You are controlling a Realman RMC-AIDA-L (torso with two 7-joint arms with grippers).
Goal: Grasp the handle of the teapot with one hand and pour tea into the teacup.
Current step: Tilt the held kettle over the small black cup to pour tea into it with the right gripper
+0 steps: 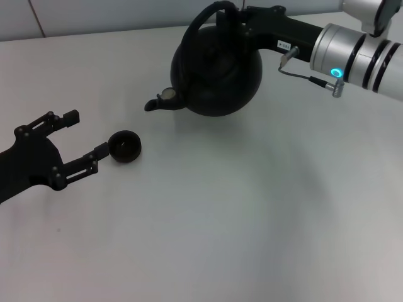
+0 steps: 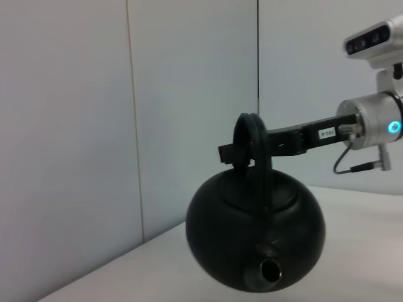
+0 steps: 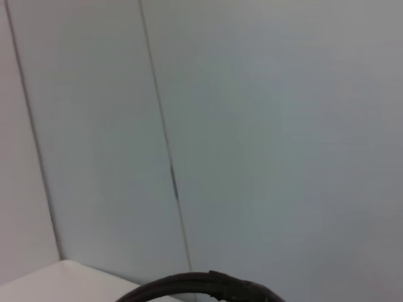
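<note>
The black teapot (image 1: 220,69) is at the back of the white table (image 1: 239,214), its spout (image 1: 154,104) pointing left toward the teacup (image 1: 124,146). My right gripper (image 1: 234,20) is shut on the arched handle (image 1: 211,14) at its top. I cannot tell if the pot rests on the table or hangs just above it. The left wrist view shows the teapot (image 2: 252,239), the handle (image 2: 255,145) and the right gripper (image 2: 234,153) clamped on it. The handle's arc (image 3: 201,283) edges into the right wrist view. My left gripper (image 1: 85,135) is open beside the small dark teacup, with the near fingertip close to it.
A pale panelled wall (image 2: 126,126) stands behind the table's back edge. The right arm's silver forearm (image 1: 359,53), with a cable loop, reaches in from the back right.
</note>
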